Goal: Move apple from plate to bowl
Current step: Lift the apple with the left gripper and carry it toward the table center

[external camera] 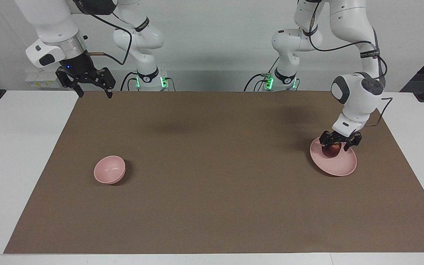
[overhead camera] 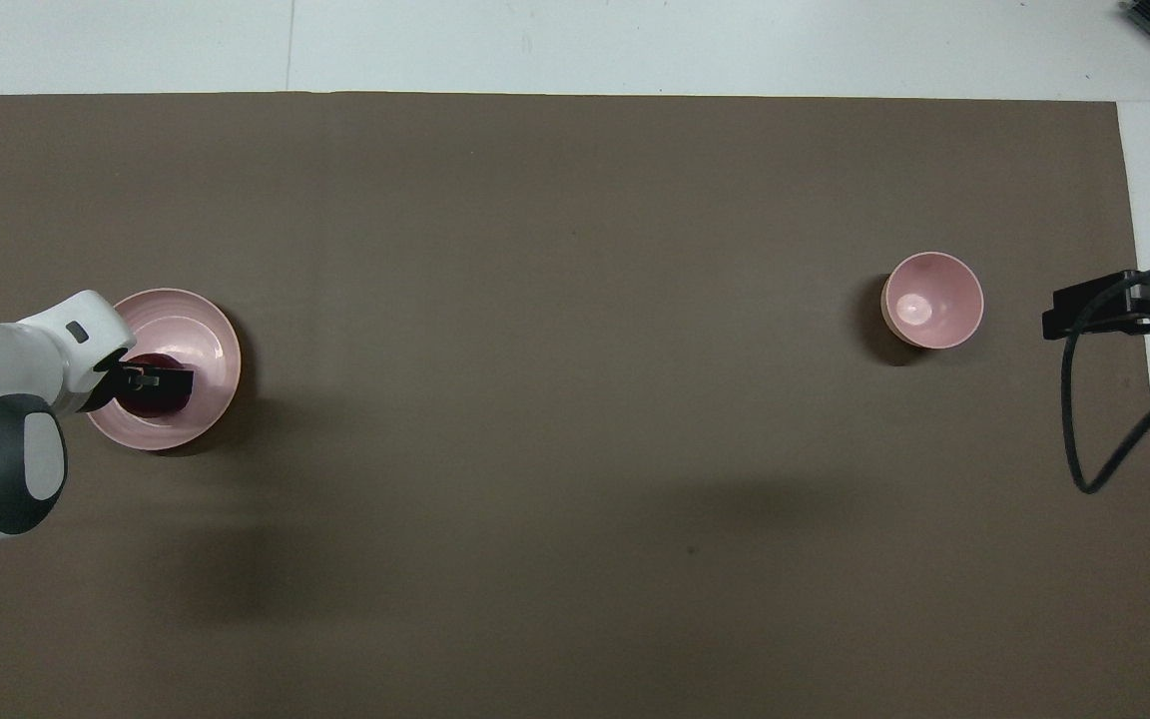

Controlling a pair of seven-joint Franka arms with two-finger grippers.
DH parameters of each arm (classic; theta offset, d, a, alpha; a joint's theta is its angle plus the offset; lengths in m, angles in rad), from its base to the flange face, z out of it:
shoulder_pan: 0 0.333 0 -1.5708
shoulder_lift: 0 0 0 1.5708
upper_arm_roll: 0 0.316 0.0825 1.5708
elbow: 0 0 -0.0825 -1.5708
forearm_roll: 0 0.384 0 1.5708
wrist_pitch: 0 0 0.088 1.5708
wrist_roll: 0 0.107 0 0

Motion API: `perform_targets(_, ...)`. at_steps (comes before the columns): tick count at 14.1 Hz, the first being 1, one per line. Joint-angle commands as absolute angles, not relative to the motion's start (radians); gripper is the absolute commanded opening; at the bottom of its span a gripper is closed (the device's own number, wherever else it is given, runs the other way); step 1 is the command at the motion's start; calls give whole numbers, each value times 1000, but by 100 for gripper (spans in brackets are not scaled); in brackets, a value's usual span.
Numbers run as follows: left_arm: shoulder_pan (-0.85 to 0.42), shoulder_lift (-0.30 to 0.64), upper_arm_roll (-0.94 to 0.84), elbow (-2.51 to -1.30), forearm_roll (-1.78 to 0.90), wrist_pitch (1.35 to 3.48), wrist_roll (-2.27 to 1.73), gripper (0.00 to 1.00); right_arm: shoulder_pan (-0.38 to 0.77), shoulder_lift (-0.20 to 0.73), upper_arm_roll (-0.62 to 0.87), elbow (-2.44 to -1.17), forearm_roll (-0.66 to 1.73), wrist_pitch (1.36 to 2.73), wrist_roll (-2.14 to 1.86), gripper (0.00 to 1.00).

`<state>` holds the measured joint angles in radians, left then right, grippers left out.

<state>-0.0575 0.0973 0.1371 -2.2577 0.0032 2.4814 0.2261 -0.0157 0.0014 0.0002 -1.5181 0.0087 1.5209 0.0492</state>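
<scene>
The dark-red apple point(external camera: 332, 151) sits on the pale-pink plate point(external camera: 339, 166) toward the left arm's end of the table. My left gripper point(external camera: 334, 146) is down at the plate, open, with one finger on each side of the apple's upper half. In the overhead view the gripper point(overhead camera: 158, 380) covers most of the apple point(overhead camera: 162, 403) on the plate point(overhead camera: 208, 338). The small pink bowl point(external camera: 109, 169) stands empty toward the right arm's end; it also shows in the overhead view point(overhead camera: 932, 300). My right gripper point(external camera: 95, 92) waits open, raised over the mat's edge at its end of the table.
A brown mat point(external camera: 212, 176) covers the table between bare white margins point(external camera: 20, 154). A black cable point(overhead camera: 1084, 439) loops from the right arm's hand point(overhead camera: 1119, 305) over the mat's edge.
</scene>
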Motion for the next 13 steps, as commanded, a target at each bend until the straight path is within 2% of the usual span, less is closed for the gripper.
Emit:
perform_targets(1, -49, 81, 138, -2281, 11, 2484, 242, 34, -25, -12, 5, -1536, 9, 1537, 28, 100)
perform_targets(2, -49, 80, 138, -2280, 11, 2464, 241, 15, -25, -12, 3, -1536, 9, 1537, 28, 100)
perform_targets(3, -49, 80, 138, -2276, 11, 2445, 241, 0, -25, -12, 3, -1536, 11, 1537, 28, 100)
perform_targets(8, -55, 84, 138, -2226, 12, 2412, 229, 0, -25, -12, 3, -1536, 9, 1537, 28, 100)
perform_targets(13, -64, 71, 120, -2117, -8, 2243, 216, 0, -25, -12, 3, -1536, 9, 1537, 28, 100)
